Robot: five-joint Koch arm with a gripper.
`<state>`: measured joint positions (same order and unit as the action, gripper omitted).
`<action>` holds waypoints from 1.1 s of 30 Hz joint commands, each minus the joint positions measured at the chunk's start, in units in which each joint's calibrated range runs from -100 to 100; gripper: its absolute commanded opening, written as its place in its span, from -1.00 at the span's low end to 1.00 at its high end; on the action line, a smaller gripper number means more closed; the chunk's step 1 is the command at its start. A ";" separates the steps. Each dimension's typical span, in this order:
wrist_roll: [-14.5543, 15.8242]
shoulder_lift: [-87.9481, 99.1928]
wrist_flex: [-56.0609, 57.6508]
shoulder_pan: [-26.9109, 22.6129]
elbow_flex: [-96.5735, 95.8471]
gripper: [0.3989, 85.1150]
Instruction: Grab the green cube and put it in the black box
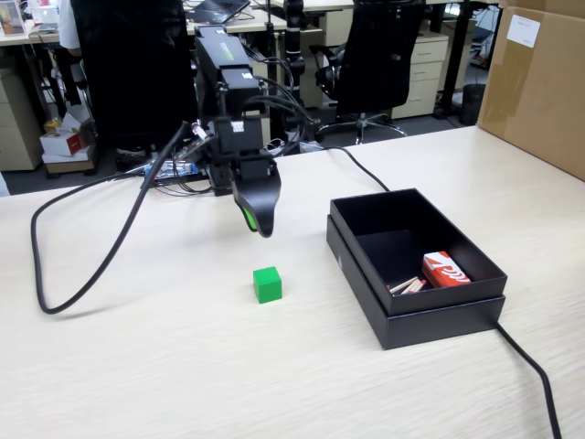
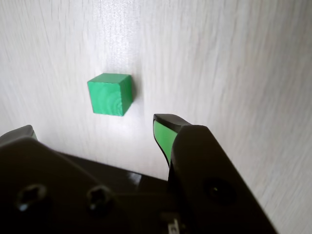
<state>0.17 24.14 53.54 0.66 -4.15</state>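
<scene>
The green cube (image 1: pixel 267 284) (image 2: pixel 110 93) rests on the pale wood table, on its own. My gripper (image 1: pixel 257 221) (image 2: pixel 95 126) hangs above and slightly behind it, apart from it. In the wrist view the two green-lined fingertips (image 2: pixel 165 132) stand wide apart with bare table between them, so the gripper is open and holds nothing. The cube lies just beyond the gap between the tips. The black box (image 1: pixel 353 252) stands open-topped to the right of the cube in the fixed view.
Inside the box lie a red-and-white packet (image 1: pixel 445 271) and some small sticks (image 1: pixel 408 285). A thick black cable (image 1: pixel 101 261) loops over the table at left; another cable (image 1: pixel 535 375) runs off at front right. A big brown carton (image 1: pixel 539 82) stands at far right.
</scene>
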 commanded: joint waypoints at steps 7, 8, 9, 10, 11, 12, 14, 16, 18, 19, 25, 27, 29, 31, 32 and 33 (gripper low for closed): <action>-0.44 -15.94 5.16 0.54 14.13 0.11; -0.49 -17.43 5.16 0.59 14.76 0.11; -0.54 -18.46 5.16 0.63 15.21 0.11; -0.54 -19.38 5.16 0.68 15.76 0.11; -0.54 -20.41 5.16 0.73 16.30 0.11; -0.54 -21.45 5.16 0.73 16.85 0.11; -0.54 -23.40 5.16 0.73 18.02 0.11; -0.54 -24.89 5.16 0.73 18.66 0.11; -0.54 -26.04 5.16 0.73 19.02 0.11; -0.54 -26.95 5.16 0.73 19.29 0.11; -0.88 -31.08 5.16 0.73 20.93 0.00; -0.93 -31.89 5.16 0.68 21.38 -0.05; -1.03 -32.69 5.16 0.68 21.74 -0.07; -1.12 -33.38 5.16 0.68 22.01 -0.18; -1.12 -33.61 5.16 0.68 22.38 -0.33; -1.12 -33.72 5.16 0.68 22.56 -0.44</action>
<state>-0.51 -10.03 58.42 1.34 14.92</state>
